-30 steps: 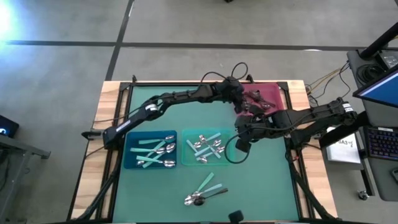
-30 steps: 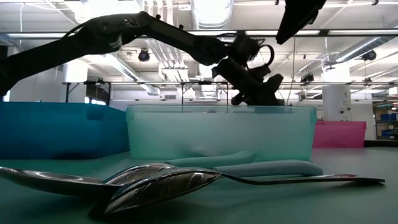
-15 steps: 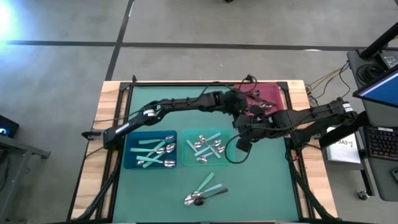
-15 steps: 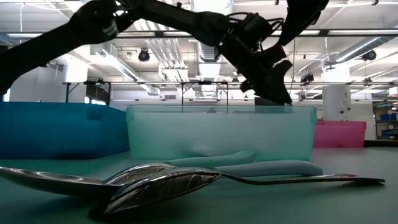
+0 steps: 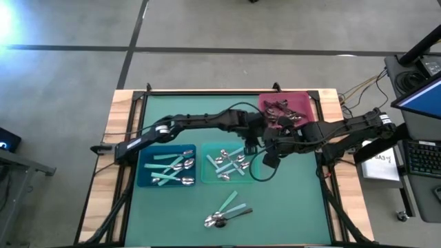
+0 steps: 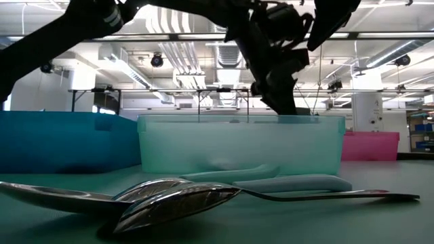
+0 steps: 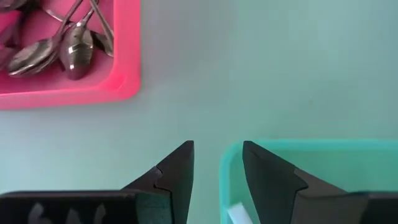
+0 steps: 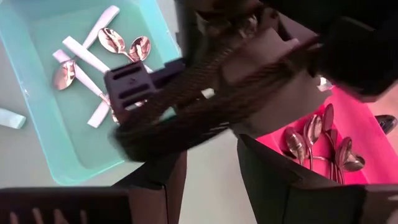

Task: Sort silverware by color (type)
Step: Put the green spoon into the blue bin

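Note:
My left gripper (image 5: 249, 143) hangs open and empty over the far right corner (image 7: 233, 152) of the teal bin (image 5: 204, 165), which holds several spoons. My right gripper (image 5: 266, 160) waits open and empty just right of that bin, with the left arm crossing in front of its camera. The pink bin (image 5: 306, 103) at the far right holds dark spoons (image 7: 68, 53). Teal-handled spoons lie in the blue bin (image 5: 142, 167). Three loose spoons (image 5: 227, 210) lie flat on the mat near the front edge: two teal-handled, one dark.
The blue and teal bins stand close together at mid-table, and both arms meet between the teal and pink ones. A black cable (image 5: 256, 173) loops below my right gripper. A small dark object (image 5: 260, 239) sits at the mat's front edge. Bare mat lies around the loose spoons.
My left gripper has swung from above the pink bin toward the table's near edge and a little left, to the teal bin's far right corner. It has tipped more steeply downward and rolled on the way. Its finger gap looks unchanged.

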Robot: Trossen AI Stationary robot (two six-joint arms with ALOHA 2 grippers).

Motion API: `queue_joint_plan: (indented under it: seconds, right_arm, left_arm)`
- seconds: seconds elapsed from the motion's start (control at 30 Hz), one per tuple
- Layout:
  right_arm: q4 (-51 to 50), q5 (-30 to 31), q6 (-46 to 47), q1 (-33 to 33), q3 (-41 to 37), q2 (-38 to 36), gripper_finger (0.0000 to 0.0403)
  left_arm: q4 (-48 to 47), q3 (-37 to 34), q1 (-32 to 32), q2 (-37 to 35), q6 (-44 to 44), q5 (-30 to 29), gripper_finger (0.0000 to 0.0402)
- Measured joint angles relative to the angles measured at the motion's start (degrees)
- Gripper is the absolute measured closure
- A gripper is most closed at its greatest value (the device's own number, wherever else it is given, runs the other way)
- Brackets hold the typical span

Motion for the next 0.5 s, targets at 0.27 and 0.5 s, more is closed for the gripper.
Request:
queue_joint_plan:
  seconds: [0.27,0.5]
  right_arm:
    - [0.3,0.1,-0.8,0.0,0.0,0.0,0.0271]
    - [0.6,0.1,-0.7,0.0,0.0,0.0,0.0271]
  left_arm:
    - [-4.0,0.0,0.0,-3.5,0.1,-4.6,0.0279]
    - [-12.2,-0.1,0.3,-4.6,-0.3,-6.5,0.0279]
